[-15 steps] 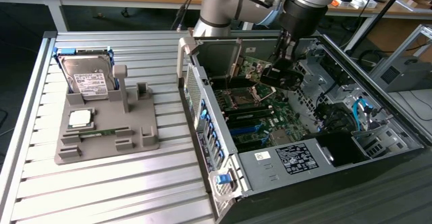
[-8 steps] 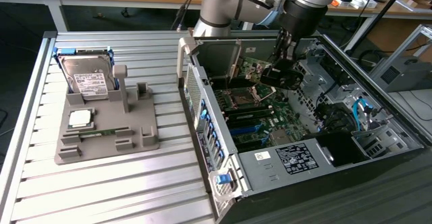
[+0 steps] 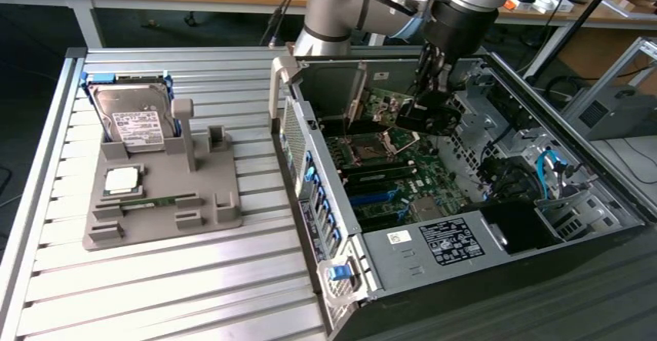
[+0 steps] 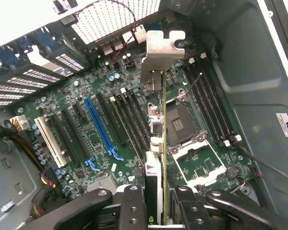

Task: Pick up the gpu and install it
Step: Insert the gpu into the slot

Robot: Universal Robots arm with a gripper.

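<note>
1. Gripper (image 4: 156, 201) closed on the gpu (image 4: 156, 143), card held edge-on between the fingers (image 4: 133, 203), silver bracket at the far end.
2. Gpu hangs inside the open computer case (image 3: 339, 279), above the motherboard (image 4: 86, 129); in the exterior view the gripper (image 3: 423, 114) sits at about 1 o'clock from the CPU socket (image 3: 371, 152).
3. Grey holder tray (image 3: 154, 210) lies on the slatted table (image 3: 154, 295) at 9 o'clock of the case, carrying the hard drive (image 3: 134, 118), upright, and a memory stick (image 3: 154, 201).
</note>
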